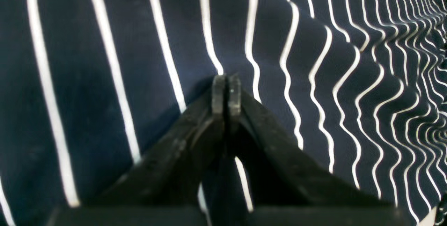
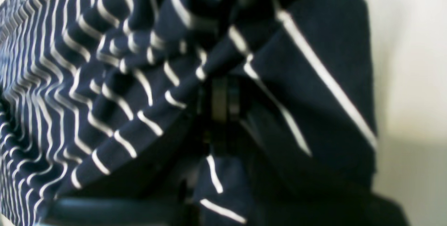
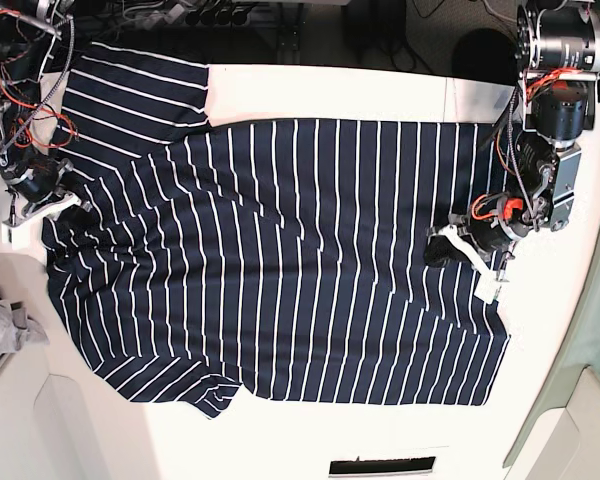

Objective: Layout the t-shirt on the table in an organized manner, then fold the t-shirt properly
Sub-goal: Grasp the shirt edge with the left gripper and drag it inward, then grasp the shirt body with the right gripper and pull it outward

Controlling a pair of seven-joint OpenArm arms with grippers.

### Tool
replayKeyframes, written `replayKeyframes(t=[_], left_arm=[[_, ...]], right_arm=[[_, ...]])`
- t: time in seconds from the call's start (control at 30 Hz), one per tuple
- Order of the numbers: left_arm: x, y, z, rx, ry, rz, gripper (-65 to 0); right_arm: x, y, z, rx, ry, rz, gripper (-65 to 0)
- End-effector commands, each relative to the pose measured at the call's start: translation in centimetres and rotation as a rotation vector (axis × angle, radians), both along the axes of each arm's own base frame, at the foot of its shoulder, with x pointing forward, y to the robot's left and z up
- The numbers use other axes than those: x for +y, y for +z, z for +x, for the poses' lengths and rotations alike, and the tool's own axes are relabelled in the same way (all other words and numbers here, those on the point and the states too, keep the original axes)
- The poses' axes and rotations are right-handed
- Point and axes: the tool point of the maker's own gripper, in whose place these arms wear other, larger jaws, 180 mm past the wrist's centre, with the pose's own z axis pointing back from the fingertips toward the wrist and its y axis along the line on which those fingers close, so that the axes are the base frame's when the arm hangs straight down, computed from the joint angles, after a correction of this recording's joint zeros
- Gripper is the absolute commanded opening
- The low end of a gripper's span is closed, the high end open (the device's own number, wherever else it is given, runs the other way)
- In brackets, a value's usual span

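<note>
The t-shirt (image 3: 280,260), dark navy with thin white stripes, lies spread across the white surface (image 3: 320,85) and covers most of it, its hem toward the right of the base view and its sleeves toward the left. One sleeve reaches up into the top left corner, the other lies at the bottom left edge, and the cloth between them is rumpled. The left pincer (image 3: 442,250) rests on the shirt near the hem end, on the right side of the base view. In the left wrist view the left pincer (image 1: 226,95) has its two black fingers pressed together, with striped cloth showing in the gap lower down between them, so it is closed on a pinch of the t-shirt (image 1: 104,79); the stripes run straight on one side and ripple into waves on the other. The right pincer (image 3: 55,200) sits at the shirt's left edge in the base view, by the rumpled shoulder area. In the blurred right wrist view its fingers (image 2: 220,98) stand closed, with folds of the t-shirt (image 2: 314,79) bunched around and over them, and pale surface (image 2: 408,62) shows beside the cloth. A small grey cloth (image 3: 2,330) lies at the far left edge, apart from the shirt.
</note>
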Motion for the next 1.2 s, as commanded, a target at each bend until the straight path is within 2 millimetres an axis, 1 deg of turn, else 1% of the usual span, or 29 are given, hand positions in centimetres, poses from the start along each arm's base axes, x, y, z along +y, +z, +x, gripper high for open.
replayKeyframes(t=[0.0,0.1,0.17,0.23,0.4,0.43,0.5,0.57,0.7,0.8,0.87,0.93,1.03,1.1,1.17], left_arm=[[1.5,-0.3,0.3,0.043,0.008,0.072,-65.0],[1.8,0.5,1.8,0.032,0.006,0.089,-65.0],[1.9,0.7,2.1,0.035,0.001,0.099,-65.0],[2.1,0.6,1.8,0.05,-0.002,0.104,-65.0],[2.6,-0.7,-0.1,0.11,-0.018,0.116,-65.0],[2.6,-0.6,-0.2,0.107,-0.022,0.102,-65.0],[2.2,0.2,-0.2,0.083,-0.046,0.051,-65.0],[2.1,1.7,0.0,0.046,-0.065,0.006,-65.0],[3.2,4.8,0.4,-0.027,-0.088,0.02,-65.0],[3.7,7.1,1.3,-0.094,-0.114,0.06,-65.0],[3.6,8.2,1.9,-0.126,-0.124,0.07,-65.0],[3.3,8.6,2.2,-0.138,-0.128,0.069,-65.0],[3.2,8.0,1.9,-0.123,-0.115,0.063,-65.0],[3.1,7.6,1.5,-0.112,-0.116,0.062,-65.0],[3.2,7.5,1.5,-0.111,-0.116,0.063,-65.0]], right_arm=[[-0.8,1.0,1.3,-0.018,0.003,-0.03,-65.0],[-0.8,2.1,3.0,-0.044,0.004,-0.037,-65.0],[-0.8,2.7,3.8,-0.06,0.004,-0.036,-65.0],[-0.8,2.9,4.1,-0.065,0.0,-0.035,-65.0],[-0.8,2.7,3.8,-0.06,0.0,-0.035,-65.0],[-0.9,2.7,3.8,-0.061,-0.001,-0.034,-65.0],[-1.1,2.9,3.9,-0.069,-0.01,-0.023,-65.0],[-1.3,3.3,3.9,-0.073,-0.02,-0.001,-65.0],[-1.6,4.3,4.2,-0.087,-0.028,0.033,-65.0],[-1.3,5.7,5.0,-0.134,-0.025,0.04,-65.0],[-1.2,7.0,5.7,-0.176,-0.026,0.046,-65.0],[-1.1,8.0,6.2,-0.211,-0.027,0.055,-65.0],[-0.6,8.1,6.3,-0.209,-0.011,0.061,-65.0],[0.6,7.6,6.2,-0.185,0.015,0.072,-65.0],[2.3,7.1,6.2,-0.172,0.059,0.077,-65.0]])
